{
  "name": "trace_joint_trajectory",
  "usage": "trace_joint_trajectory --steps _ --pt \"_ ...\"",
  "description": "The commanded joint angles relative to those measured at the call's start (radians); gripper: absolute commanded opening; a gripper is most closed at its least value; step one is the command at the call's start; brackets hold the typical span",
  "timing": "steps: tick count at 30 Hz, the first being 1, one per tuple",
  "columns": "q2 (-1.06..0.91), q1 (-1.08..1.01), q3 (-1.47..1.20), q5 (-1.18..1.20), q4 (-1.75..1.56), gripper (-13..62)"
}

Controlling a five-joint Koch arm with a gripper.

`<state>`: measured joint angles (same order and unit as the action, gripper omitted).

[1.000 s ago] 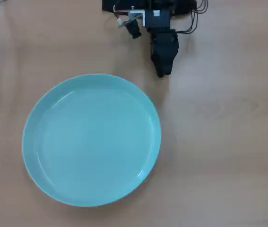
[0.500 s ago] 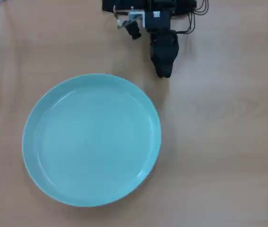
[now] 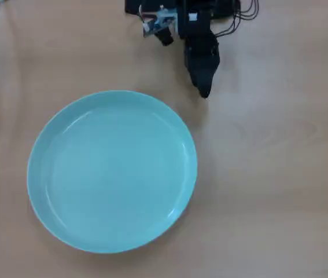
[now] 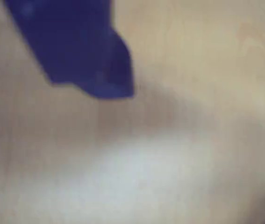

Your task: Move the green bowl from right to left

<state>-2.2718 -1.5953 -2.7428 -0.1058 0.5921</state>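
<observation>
The arm [image 3: 195,35] is mostly matte black plastic, chunky and blocky near the top edge of the overhead view, narrowing to a dark pointed gripper [image 3: 204,90]. A small white square patch sits on its upper body. Beside it, to the left in that view, a silvery metal bracket [image 3: 155,23] juts out with a black knob at its end. Thin black cables [image 3: 242,14] loop away on the right. Up close in the blurred wrist view the gripper [image 4: 109,88] reads as deep blue, blunt-tipped.
</observation>
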Motion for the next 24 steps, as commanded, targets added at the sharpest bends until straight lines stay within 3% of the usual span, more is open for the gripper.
trace_joint_trajectory --steps 1,24 --pt "-0.098 0.003 0.043 0.006 0.1 46.5" --pt "-0.098 0.064 0.385 0.006 0.397 46.5"
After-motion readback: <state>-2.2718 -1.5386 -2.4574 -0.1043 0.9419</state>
